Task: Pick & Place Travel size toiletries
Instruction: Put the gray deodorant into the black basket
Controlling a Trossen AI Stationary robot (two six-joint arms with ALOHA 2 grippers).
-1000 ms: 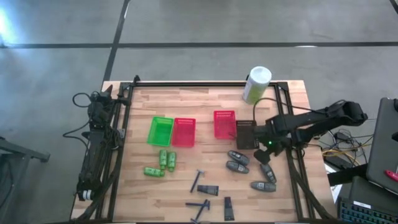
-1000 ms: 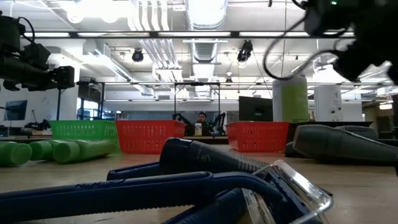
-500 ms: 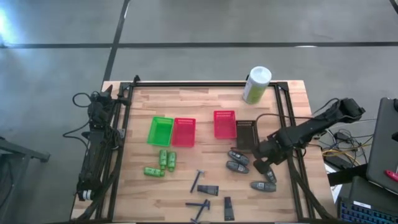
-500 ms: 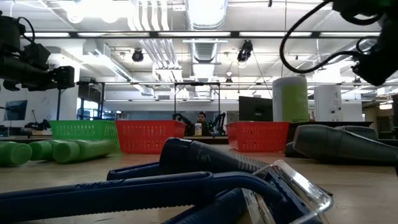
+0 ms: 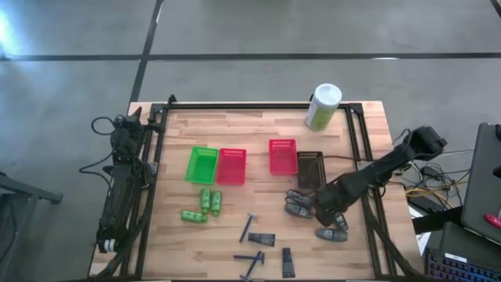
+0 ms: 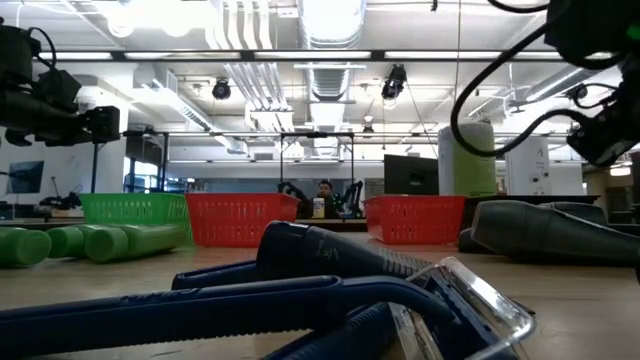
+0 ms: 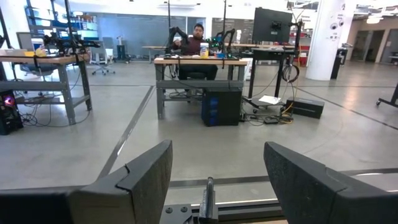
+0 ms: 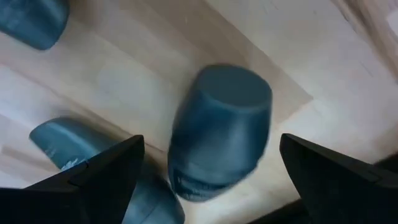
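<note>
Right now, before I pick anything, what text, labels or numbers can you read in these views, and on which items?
None is legible.
Dark grey container between the right gripper fingers: faint marks near its lower edge, too blurred to read.
Pale green canister: no readable label.
Monitor in the room behind: no readable text.

I see three green bottles [image 5: 204, 205] lying left-centre, dark blue razors [image 5: 248, 227] and wedge tubes [image 5: 287, 262] near the front edge, grey rounded containers [image 5: 298, 208] right.
</note>
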